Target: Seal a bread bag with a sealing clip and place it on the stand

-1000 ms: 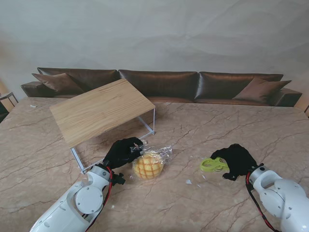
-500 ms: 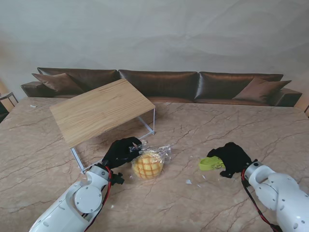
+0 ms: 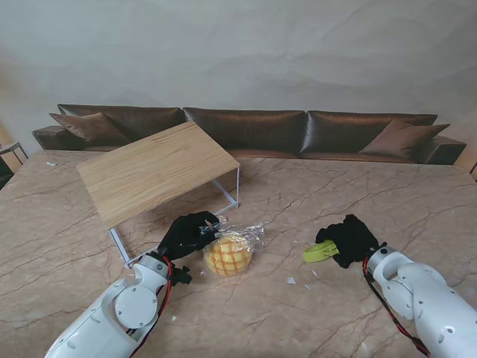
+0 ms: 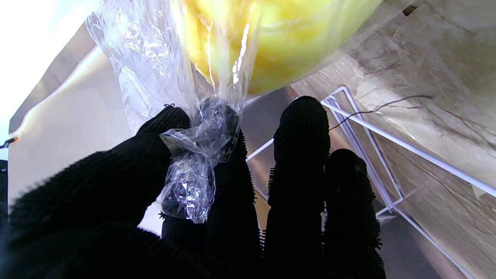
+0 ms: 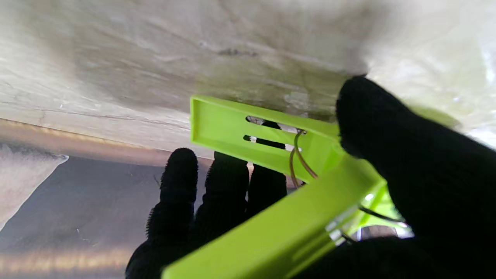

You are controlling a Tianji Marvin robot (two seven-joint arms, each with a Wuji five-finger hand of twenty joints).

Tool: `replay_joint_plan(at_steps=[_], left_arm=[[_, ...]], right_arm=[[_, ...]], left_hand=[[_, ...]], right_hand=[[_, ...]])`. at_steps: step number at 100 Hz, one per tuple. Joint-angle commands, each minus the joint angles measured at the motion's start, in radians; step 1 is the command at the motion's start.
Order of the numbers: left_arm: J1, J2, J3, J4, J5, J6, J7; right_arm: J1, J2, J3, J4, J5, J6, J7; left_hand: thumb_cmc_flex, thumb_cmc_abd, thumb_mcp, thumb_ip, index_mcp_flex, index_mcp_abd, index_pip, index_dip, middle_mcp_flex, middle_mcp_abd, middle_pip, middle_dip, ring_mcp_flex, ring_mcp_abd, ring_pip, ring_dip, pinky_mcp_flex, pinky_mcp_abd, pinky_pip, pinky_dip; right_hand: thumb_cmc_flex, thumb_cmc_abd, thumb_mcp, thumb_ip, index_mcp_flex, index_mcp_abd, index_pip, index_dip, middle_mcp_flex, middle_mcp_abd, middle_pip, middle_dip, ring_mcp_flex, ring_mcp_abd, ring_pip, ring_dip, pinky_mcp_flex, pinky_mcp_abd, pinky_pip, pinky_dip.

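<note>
A clear bread bag [image 3: 237, 246] with a yellow checkered bun [image 3: 228, 257] lies on the marble table. My left hand [image 3: 188, 233] in its black glove pinches the twisted bag neck [image 4: 201, 143] between thumb and index finger, beside the bun. The lime-green sealing clip [image 3: 320, 252] is held at the table top by my right hand [image 3: 348, 240], to the right of the bag. In the right wrist view the clip [image 5: 279, 182] lies across the palm with the thumb pressing on it. The wooden-topped stand [image 3: 156, 170] with white wire legs sits just beyond my left hand.
A brown leather sofa [image 3: 246, 130] runs along the table's far side. The stand's white wire leg [image 3: 237, 188] reaches the table close to the bag. Small white scraps [image 3: 291, 280] lie on the marble between the bun and my right arm.
My right hand has slid the green clip a little leftward toward the bag. The left hand and bag have stayed put.
</note>
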Motion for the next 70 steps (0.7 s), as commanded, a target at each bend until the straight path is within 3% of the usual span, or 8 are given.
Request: replay_joint_plan(at_steps=[1,12,20,26,32,43,60,70], left_arm=[[0.006,-0.003,0.002,0.0,-0.001,-0.001,-0.004],[0.006,-0.002,0.001,0.0,-0.002,-0.001,-0.007],[0.006,-0.002,0.0,0.0,-0.002,-0.001,-0.009],[0.005,-0.002,0.0,0.001,-0.003,-0.001,-0.01],[0.005,-0.002,0.0,0.002,-0.003,-0.001,-0.011],[0.004,-0.002,0.0,0.004,-0.006,-0.002,-0.013],[0.002,-0.003,0.001,0.007,-0.007,-0.004,-0.01],[0.003,-0.003,0.001,0.009,-0.007,-0.006,-0.01]], right_arm=[[-0.021,-0.012,-0.021,0.055,0.003,0.002,0.039],[-0.009,-0.014,-0.03,0.064,0.02,-0.001,0.05],[-0.003,-0.016,-0.037,0.07,0.03,0.003,0.049],[-0.003,-0.019,-0.036,0.072,0.043,0.005,0.049],[-0.008,-0.025,-0.028,0.066,0.065,0.005,0.066],[-0.019,-0.03,-0.008,0.047,0.095,-0.006,0.115],[-0.011,-0.036,-0.006,0.061,0.148,-0.035,0.152],[-0.011,-0.046,-0.003,0.07,0.212,-0.047,0.184]], left_hand=[[0.047,0.079,0.017,0.012,0.032,-0.144,0.077,0.034,0.002,-0.079,0.028,0.028,-0.01,-0.015,0.005,0.013,-0.014,-0.017,0.039,0.024],[0.047,0.08,0.015,0.012,0.031,-0.144,0.078,0.032,0.001,-0.079,0.027,0.029,-0.01,-0.017,0.002,0.012,-0.014,-0.017,0.039,0.024],[0.048,0.082,0.014,0.012,0.03,-0.144,0.078,0.032,0.0,-0.078,0.026,0.029,-0.01,-0.018,0.001,0.011,-0.014,-0.017,0.039,0.024],[0.048,0.082,0.013,0.012,0.029,-0.145,0.078,0.031,0.001,-0.079,0.026,0.029,-0.009,-0.018,0.001,0.011,-0.014,-0.017,0.039,0.024],[0.049,0.082,0.012,0.012,0.028,-0.145,0.079,0.031,-0.001,-0.08,0.025,0.03,-0.012,-0.018,0.0,0.011,-0.014,-0.017,0.038,0.024],[0.05,0.084,0.011,0.012,0.029,-0.144,0.08,0.029,-0.001,-0.077,0.025,0.031,-0.017,-0.016,-0.002,0.01,-0.016,-0.015,0.036,0.024],[0.052,0.083,0.007,0.013,0.026,-0.145,0.079,0.027,-0.002,-0.076,0.023,0.031,-0.019,-0.015,-0.003,0.009,-0.017,-0.015,0.035,0.024],[0.052,0.083,0.008,0.014,0.027,-0.145,0.079,0.026,-0.002,-0.076,0.022,0.031,-0.02,-0.015,-0.003,0.008,-0.017,-0.016,0.034,0.024]], right_hand=[[0.071,0.017,-0.009,-0.1,0.075,0.044,-0.07,-0.019,0.24,-0.023,0.256,0.122,0.051,0.03,0.117,0.076,0.002,0.013,0.023,0.026],[0.065,0.016,-0.038,-0.172,0.226,-0.022,-0.054,-0.021,0.356,-0.052,0.35,0.3,0.04,0.022,0.291,0.218,-0.012,0.016,0.055,0.055],[0.032,0.083,-0.071,-0.172,0.28,-0.155,0.184,-0.243,0.381,-0.058,0.414,0.428,0.01,0.025,0.389,0.324,-0.045,0.018,0.065,0.074],[-0.021,0.191,-0.105,-0.164,0.375,-0.232,0.262,-0.248,0.307,-0.042,0.419,0.467,-0.096,0.028,0.423,0.362,-0.132,0.004,0.064,0.088],[-0.052,0.248,-0.128,-0.154,0.419,-0.239,0.265,-0.174,0.158,-0.009,0.361,0.427,-0.246,0.027,0.408,0.352,-0.23,-0.03,0.043,0.106],[-0.106,0.332,-0.148,-0.146,0.401,-0.269,0.237,0.025,-0.022,0.029,0.225,0.192,-0.429,-0.017,0.257,0.173,-0.258,-0.084,-0.307,0.074],[-0.132,0.335,-0.24,-0.15,0.482,-0.286,0.268,0.151,0.095,0.031,0.123,0.067,-0.216,-0.021,0.045,-0.022,-0.25,-0.088,-0.359,0.17],[-0.128,0.242,-0.245,-0.154,0.54,-0.266,0.286,0.293,0.209,0.051,0.088,0.048,-0.076,0.014,-0.025,-0.082,-0.212,-0.07,-0.202,0.061]])
